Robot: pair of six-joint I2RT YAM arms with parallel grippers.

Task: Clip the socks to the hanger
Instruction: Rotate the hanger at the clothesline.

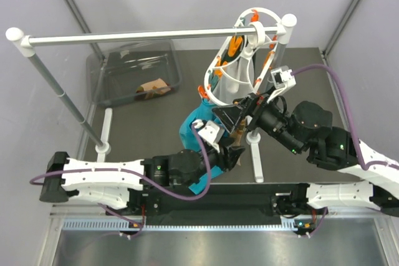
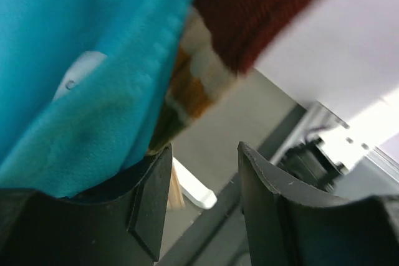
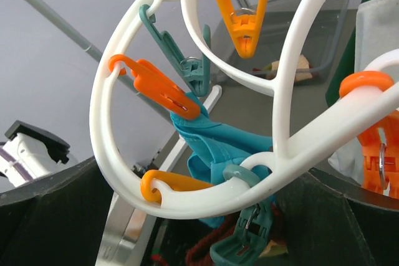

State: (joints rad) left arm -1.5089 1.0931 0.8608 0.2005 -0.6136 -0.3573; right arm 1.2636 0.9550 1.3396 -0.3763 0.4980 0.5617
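The hanger (image 1: 248, 54) hangs tilted from the white rail (image 1: 149, 35) at the far right of the worktop (image 1: 149, 129), its lower rim dipping toward both arms. The right gripper (image 3: 193, 228) is up at that lower rim. Its jaws stand wide apart and the white rim crosses the gap between them, though I cannot tell whether either jaw touches it. An orange clip (image 3: 159, 86) on the rim pinches the teal cloth (image 3: 215, 147), which droops below the hanger. Just to the near side, the left gripper (image 2: 202, 197) sits in front of the cloth with its jaws parted and nothing between them. The cloth lies against one of them. One sock (image 2: 249, 10), dark red with a striped tan band, hangs just above those jaws, beside the cloth. More socks (image 1: 153, 87) lie in the clear bin (image 1: 174, 60) at the far left
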